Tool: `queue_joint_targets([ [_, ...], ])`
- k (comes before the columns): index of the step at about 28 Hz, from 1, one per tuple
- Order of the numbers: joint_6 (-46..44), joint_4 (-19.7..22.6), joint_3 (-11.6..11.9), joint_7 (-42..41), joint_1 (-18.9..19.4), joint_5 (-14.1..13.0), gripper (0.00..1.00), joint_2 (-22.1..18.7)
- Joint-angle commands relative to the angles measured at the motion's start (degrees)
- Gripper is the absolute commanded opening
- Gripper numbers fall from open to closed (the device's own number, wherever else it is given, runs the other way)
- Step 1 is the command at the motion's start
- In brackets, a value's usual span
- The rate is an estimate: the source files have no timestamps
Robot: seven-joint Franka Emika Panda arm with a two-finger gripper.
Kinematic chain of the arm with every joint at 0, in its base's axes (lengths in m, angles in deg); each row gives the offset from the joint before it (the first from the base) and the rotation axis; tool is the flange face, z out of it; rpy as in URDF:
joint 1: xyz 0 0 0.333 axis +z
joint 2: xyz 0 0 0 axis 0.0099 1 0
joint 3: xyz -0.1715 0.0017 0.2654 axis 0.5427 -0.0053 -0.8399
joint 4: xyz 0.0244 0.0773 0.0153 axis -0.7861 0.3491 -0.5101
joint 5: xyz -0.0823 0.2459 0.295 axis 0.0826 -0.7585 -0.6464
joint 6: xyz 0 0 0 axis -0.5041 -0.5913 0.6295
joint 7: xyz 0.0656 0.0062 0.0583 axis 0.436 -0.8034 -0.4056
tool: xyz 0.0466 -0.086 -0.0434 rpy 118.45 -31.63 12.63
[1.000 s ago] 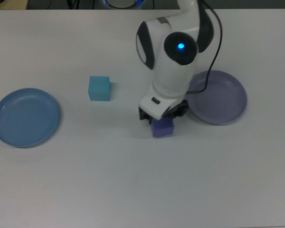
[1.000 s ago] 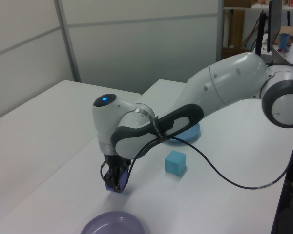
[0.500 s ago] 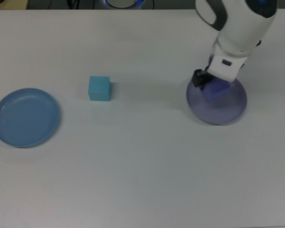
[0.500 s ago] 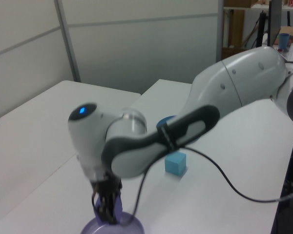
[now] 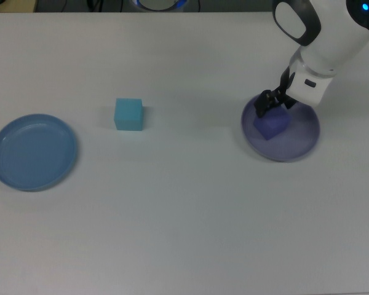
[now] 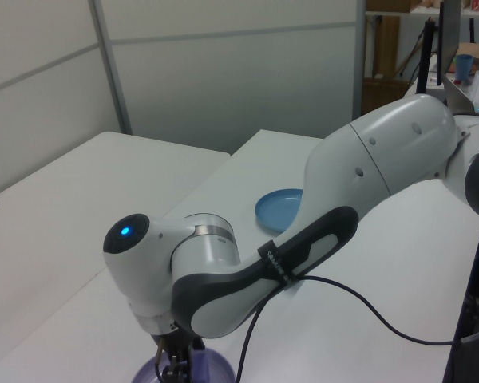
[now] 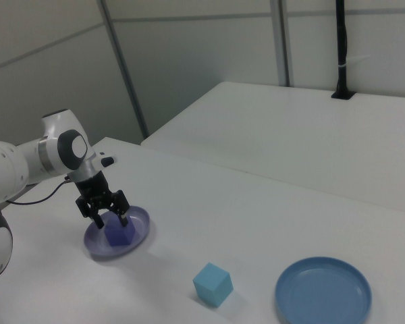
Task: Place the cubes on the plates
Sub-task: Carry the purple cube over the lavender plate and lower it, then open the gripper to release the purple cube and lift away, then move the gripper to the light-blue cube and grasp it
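White table (image 5: 184, 215) under my arm, with one cube already on a plate.

I see my gripper (image 7: 107, 210) with its two fingers spread apart, holding nothing, just above the violet-blue cube (image 5: 270, 125). That cube sits inside the pale purple plate (image 5: 301, 144). The light turquoise cube (image 5: 128, 114) rests on the bare table, well apart from both plates. The blue plate (image 5: 34, 152) lies at the top view's left with nothing in it.

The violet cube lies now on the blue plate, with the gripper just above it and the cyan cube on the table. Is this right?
Not quite. The violet cube lies on the lavender plate, as the top view shows; the blue plate is empty. The rest holds: gripper just above it, cyan cube on the table.
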Motion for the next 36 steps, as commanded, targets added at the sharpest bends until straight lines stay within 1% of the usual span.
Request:
queue_joint_targets([
  [1,-0.64,2.87,0.28,0.31,0.84,2.19,1.0,-1.39],
  [5,-3.71,2.52,0.28,0.93,0.31,0.44,1.0,-4.37],
  [7,-4.68,2.34,0.37,0.84,-0.83,-2.72,1.0,-6.13],
  [8,-5.29,1.99,0.45,0.84,-2.75,-6.39,1.0,-8.23],
  [9,-5.65,1.73,0.46,0.84,-3.72,-7.9,1.0,-9.2],
  [11,-7.22,1.29,0.46,0.84,-5.57,-10.28,1.0,-10.96],
  [13,-9.85,1.11,0.37,0.58,-7.5,-11.78,1.0,-12.63],
  [14,-12.74,1.11,0.37,0.49,-8.82,-12.31,1.0,-14.03],
  [16,-15.48,1.11,0.46,0.93,-9.53,-12.23,1.0,-14.49],
  [18,-17.07,1.2,0.72,1.72,-10.23,-11.53,1.0,-14.57],
  [19,-17.77,1.37,1.24,2.42,-10.76,-11.26,1.0,-14.57],
  [20,-18.82,1.72,2.38,3.47,-11.81,-10.04,1.0,-14.57],
  [22,-18.66,2.51,3.44,3.48,-12.61,-8.98,1.0,-14.49],
  [24,-17.78,3.83,4.49,3.22,-13.92,-8.54,1.0,-14.49],
  [25,-17.0,4.36,4.58,3.04,-14.71,-8.45,1.0,-14.49],
  [26,-14.9,5.93,4.67,2.26,-16.2,-8.36,1.0,-14.66],
  [30,-9.79,11.03,4.67,-2.13,-19.11,-7.92,1.0,-15.98],
  [31,-6.3,14.26,4.67,-5.19,-20.24,-7.92,1.0,-16.94],
  [32,-4.44,15.77,4.67,-6.27,-20.78,-8.01,1.0,-17.64],
  [35,0.58,19.47,4.67,-7.68,-23.15,-8.1,1.0,-18.7],
  [36,2.5,20.61,4.67,-8.81,-24.55,-8.1,1.0,-18.62],
])
